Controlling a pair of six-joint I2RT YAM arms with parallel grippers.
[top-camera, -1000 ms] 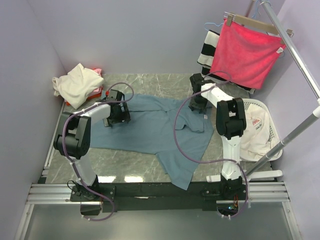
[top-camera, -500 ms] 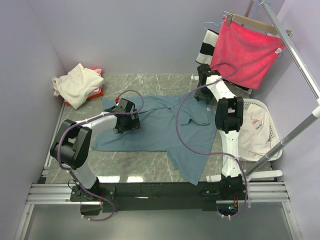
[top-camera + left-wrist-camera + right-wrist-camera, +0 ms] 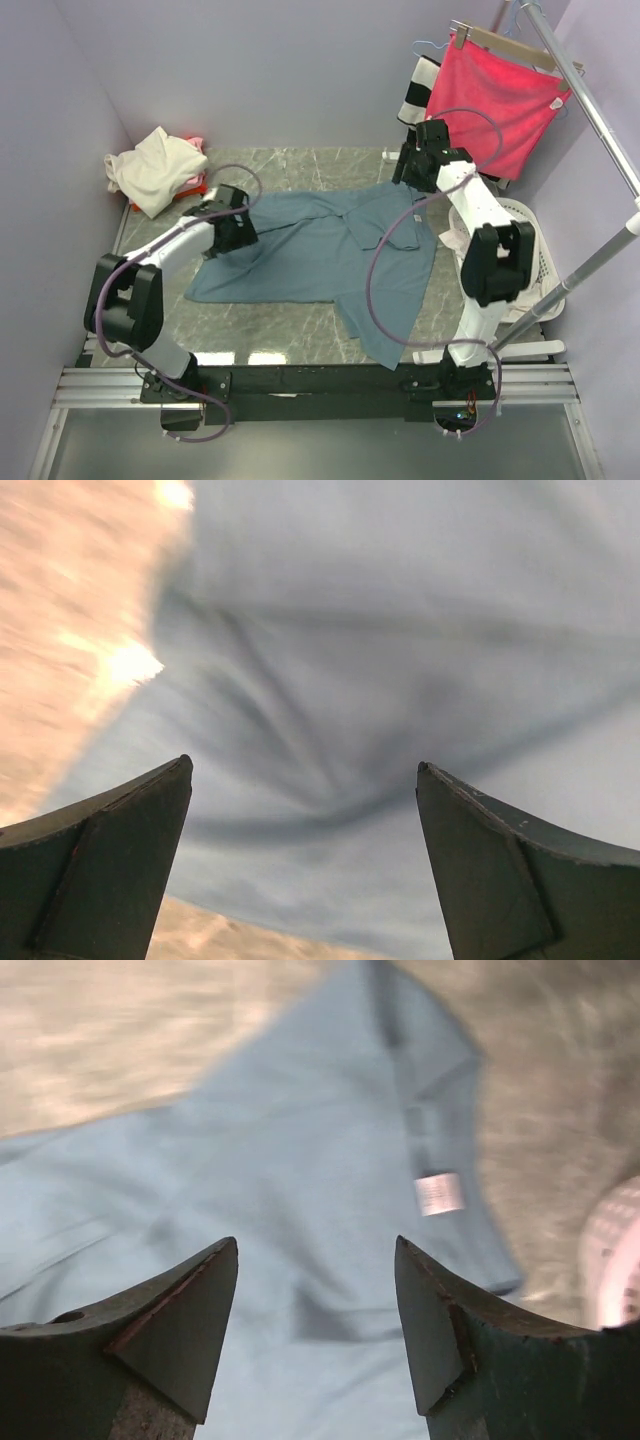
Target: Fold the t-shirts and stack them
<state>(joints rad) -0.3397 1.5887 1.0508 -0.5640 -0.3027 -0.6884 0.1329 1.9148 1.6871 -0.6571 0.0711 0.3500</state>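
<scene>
The dusty blue-grey t-shirt [image 3: 320, 250] lies spread on the marble table, one end hanging toward the front edge. My left gripper [image 3: 235, 228] is open over the left end of its body; in the left wrist view [image 3: 303, 770] wrinkled blue cloth [image 3: 400, 630] fills the gap between the fingers. My right gripper [image 3: 420, 165] is open and empty above the shirt's far right corner; the right wrist view [image 3: 315, 1245] shows the collar and a white label [image 3: 438, 1192] below. The cream t-shirt [image 3: 150, 170] lies bunched at the far left on a pink/red one [image 3: 192, 183].
A white laundry basket [image 3: 535, 255] with white cloth stands at the right, partly hidden by my right arm. A bright pink-red towel [image 3: 495, 105] and a striped cloth [image 3: 418, 90] hang on a rack at the back right. The rack's pole [image 3: 590, 270] slants down beside the basket.
My right gripper has moved back and to the right, rising above the shirt's collar area. My left gripper went right, then back left. The shirt's right side has spread toward the basket.
</scene>
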